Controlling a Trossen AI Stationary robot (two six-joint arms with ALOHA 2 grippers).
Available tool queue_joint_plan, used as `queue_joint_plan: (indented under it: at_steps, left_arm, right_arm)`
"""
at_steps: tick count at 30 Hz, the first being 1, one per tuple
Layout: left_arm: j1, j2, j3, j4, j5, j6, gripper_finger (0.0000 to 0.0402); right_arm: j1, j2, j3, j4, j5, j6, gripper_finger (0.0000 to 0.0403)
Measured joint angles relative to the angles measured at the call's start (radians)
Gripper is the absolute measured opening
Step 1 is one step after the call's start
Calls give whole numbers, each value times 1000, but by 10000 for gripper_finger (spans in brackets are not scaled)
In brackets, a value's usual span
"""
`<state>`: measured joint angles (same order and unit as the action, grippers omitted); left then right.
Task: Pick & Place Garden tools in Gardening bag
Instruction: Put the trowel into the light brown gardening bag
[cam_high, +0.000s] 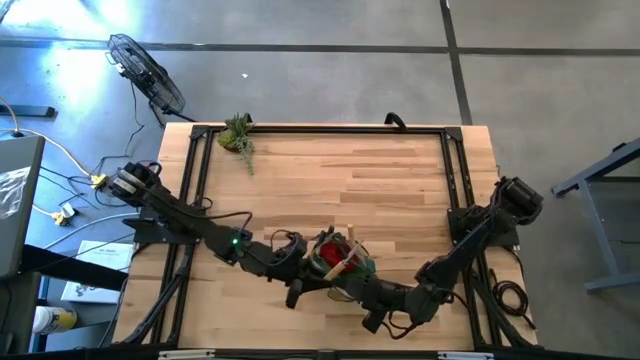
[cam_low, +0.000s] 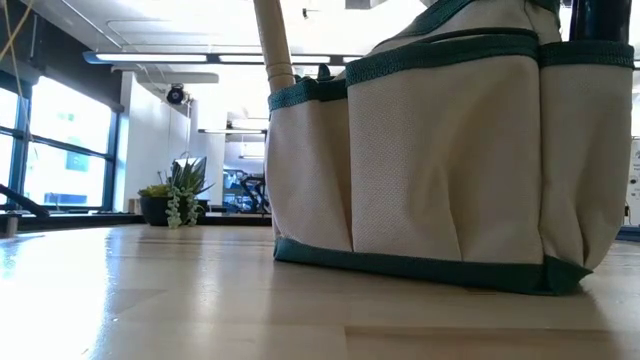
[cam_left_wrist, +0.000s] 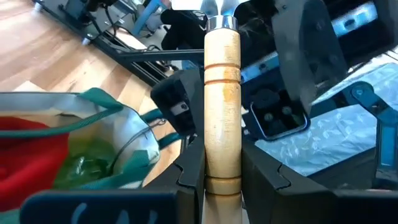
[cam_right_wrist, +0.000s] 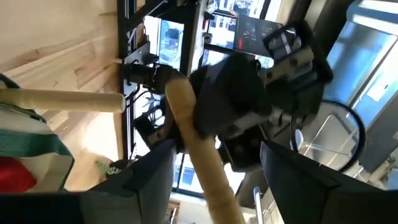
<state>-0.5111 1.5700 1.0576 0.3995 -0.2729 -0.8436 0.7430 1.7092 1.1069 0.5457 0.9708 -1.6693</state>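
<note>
Left end effector (cam_left_wrist: 221, 180) clamps a wooden tool handle (cam_left_wrist: 222, 99) upright just beside the bag (cam_high: 340, 262) to drop it in; right end effector (cam_right_wrist: 211, 180) is still open around another handle (cam_right_wrist: 196, 149) nearby.

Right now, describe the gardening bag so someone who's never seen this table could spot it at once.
Start at the wooden table and go to its near edge, where the two arms meet. The gardening bag stands there upright, a tan fabric tote with green trim and outer pockets, a pale wooden handle sticking out and something red inside. The only other item, a leafy plant, sits at the far corner.
</note>
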Motion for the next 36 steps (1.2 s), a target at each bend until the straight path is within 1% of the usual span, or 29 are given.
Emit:
queue_joint_plan:
  at_steps: [7, 14, 19, 22, 24, 27, 34, 36]
  left_arm:
    - [-14, 0, 0, -3, -14, -1, 63]
    - [-12, 0, 0, -10, -10, -3, 63]
    - [-11, 0, 0, -12, -24, -3, 63]
    - [-11, 0, 0, -18, -34, -4, 63]
    - [-11, 0, 0, -20, -37, -4, 63]
    - [-11, 0, -1, -20, -37, -7, 63]
    - [-11, 0, -2, -24, -41, -24, 63]
    - [-12, 0, -2, -32, -44, -45, 63]
  right_arm:
    - [-21, 0, 0, -6, 46, 127, 227]
    - [-31, 0, 0, -48, 48, 132, 227]
    - [-36, 0, 0, -49, 75, 216, 227]
    - [-37, 0, 0, -77, 91, 230, 222]
    - [-37, 0, 0, -86, 94, 229, 211]
    - [-36, -1, 1, -89, 96, 229, 183]
    - [-35, -2, 1, -103, 110, 224, 89]
    - [-35, -1, -1, -110, 113, 218, 74]
